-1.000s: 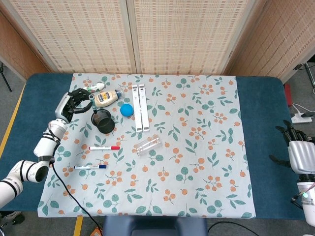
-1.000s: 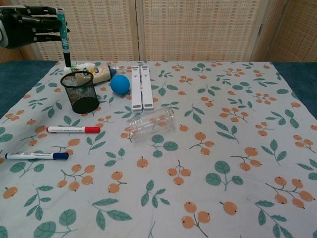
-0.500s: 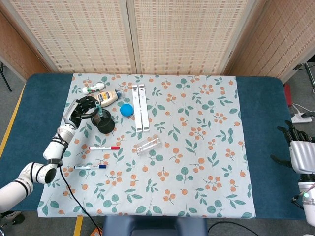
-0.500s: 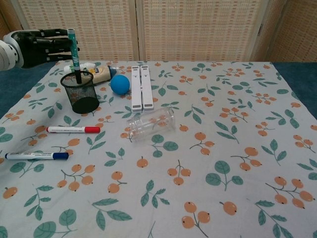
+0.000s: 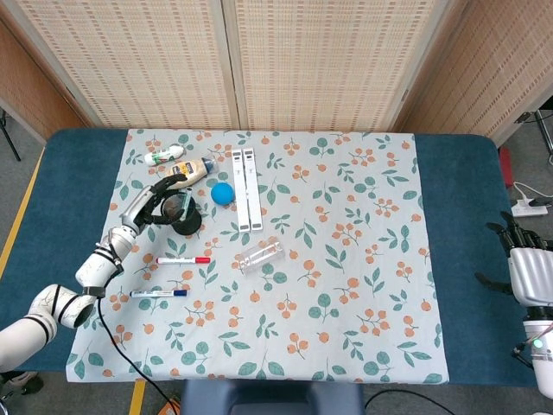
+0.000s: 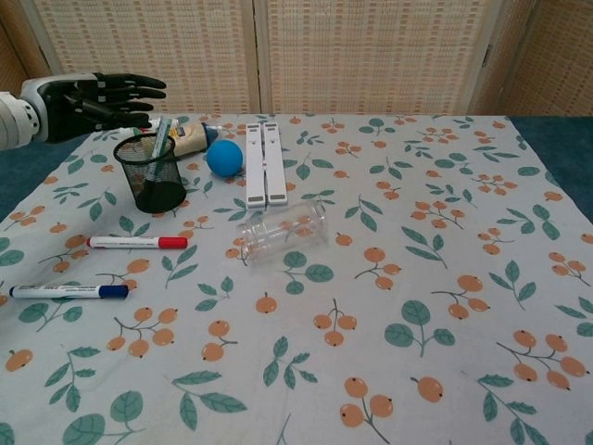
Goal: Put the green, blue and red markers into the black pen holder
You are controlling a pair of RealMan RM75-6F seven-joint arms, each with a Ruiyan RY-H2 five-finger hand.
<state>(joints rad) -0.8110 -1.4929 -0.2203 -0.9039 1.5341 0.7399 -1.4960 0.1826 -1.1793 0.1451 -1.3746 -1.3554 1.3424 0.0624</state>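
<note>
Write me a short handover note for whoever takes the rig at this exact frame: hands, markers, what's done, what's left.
Left hand: open, fingers spread, above and behind the pen holder, holding nothing.
Right hand: idle at the far right table edge, holding nothing as far as shows.
Green marker: in the holder, leaning on its rim. Done.
Red marker: flat on the cloth in front of the holder. Left to do.
Blue marker: flat on the cloth, nearer the front edge than the red. Left to do.
</note>
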